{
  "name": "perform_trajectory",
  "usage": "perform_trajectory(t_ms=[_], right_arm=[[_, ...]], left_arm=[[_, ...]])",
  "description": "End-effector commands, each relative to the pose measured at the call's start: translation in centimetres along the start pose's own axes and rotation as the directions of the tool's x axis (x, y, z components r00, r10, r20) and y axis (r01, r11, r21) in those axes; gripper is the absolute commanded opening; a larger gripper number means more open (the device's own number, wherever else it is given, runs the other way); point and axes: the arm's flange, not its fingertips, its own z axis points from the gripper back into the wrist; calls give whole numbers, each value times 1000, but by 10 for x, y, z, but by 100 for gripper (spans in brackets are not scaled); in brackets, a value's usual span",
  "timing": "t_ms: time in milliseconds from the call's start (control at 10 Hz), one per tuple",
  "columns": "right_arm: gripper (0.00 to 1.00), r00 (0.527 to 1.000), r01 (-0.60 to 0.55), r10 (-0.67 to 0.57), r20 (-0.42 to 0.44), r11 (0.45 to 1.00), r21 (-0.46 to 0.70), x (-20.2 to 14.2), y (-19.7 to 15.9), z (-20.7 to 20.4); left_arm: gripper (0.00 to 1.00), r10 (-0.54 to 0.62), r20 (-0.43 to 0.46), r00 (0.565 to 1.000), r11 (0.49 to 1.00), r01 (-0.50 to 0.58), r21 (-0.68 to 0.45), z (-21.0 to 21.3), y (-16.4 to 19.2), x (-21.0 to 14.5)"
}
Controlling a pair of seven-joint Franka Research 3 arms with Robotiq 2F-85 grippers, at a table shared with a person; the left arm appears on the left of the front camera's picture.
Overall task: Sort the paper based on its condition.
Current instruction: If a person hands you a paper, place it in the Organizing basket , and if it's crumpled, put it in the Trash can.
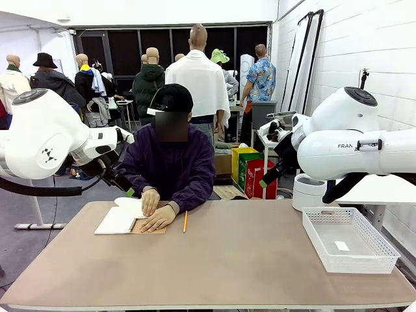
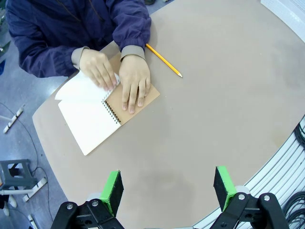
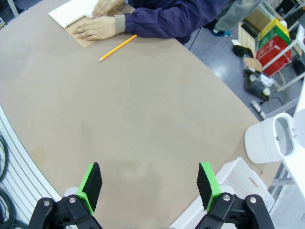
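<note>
The front camera sits at the near edge of the surface (image 1: 227, 260), looking level across it at the person (image 1: 170, 162). The left wrist camera looks steeply down from high up, past the left end effector (image 2: 168, 185). The right wrist camera does likewise past the right end effector (image 3: 150, 183), from farther off. All three views share the notebook (image 2: 90, 119) and pencil (image 2: 163, 60).

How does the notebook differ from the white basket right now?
1. The notebook lies flat and open, white pages and brown cover; the basket is all white with perforated walls.
2. The notebook is on the robot's left at the far side of the table; the basket is on its right, nearer the robot.
3. A person's hand presses on the notebook; nothing touches the basket.
Shared: both rest on the table.
</note>
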Motion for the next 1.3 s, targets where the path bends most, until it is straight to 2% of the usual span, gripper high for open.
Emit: perform_trajectory(t_ms=[0, 1200], right_arm=[[100, 1000, -1, 1, -4, 1000, 6, -1, -1, 0], [100, 1000, -1, 1, -4, 1000, 6, -1, -1, 0]], left_arm=[[100, 0, -4, 1000, 1000, 0, 0, 0, 0, -1], [100, 0, -4, 1000, 1000, 0, 0, 0, 0, -1]])
